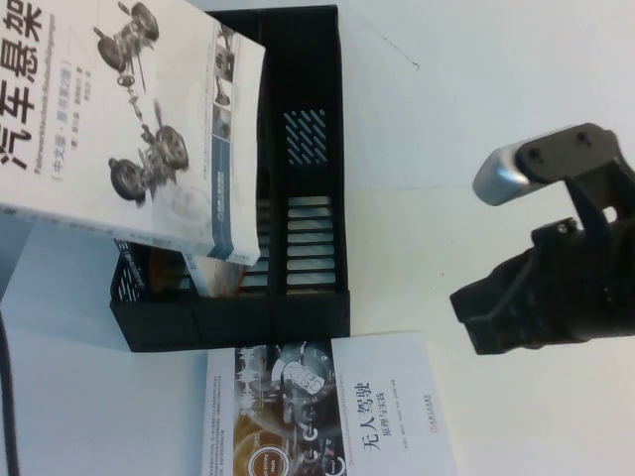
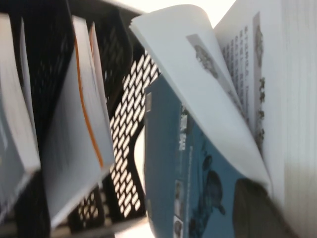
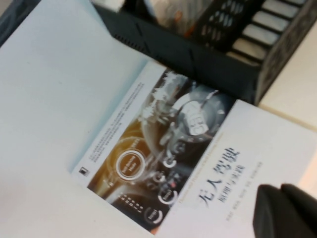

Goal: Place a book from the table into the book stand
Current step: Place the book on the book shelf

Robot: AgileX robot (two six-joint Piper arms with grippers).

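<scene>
The book (image 1: 129,119), white with a big black title and grey car-part images, hangs tilted above the left side of the black book stand (image 1: 308,149). Its lower edge is over the left compartments. In the left wrist view its blue back cover (image 2: 173,163) and fanned pages fill the right, next to the stand's slotted wall (image 2: 126,99). My left gripper (image 2: 267,198) is shut on the book; one dark finger (image 2: 252,213) presses the cover. It is hidden in the high view. My right gripper (image 1: 474,312) hovers to the right of the stand, shut and empty.
A cream book with an orange edge (image 2: 74,124) stands in the stand, another pale book (image 2: 15,124) beside it. A white-and-dark book with an orange circle (image 1: 327,412) lies flat in front of the stand, under my right gripper (image 3: 285,210). The white table (image 1: 476,99) lies around.
</scene>
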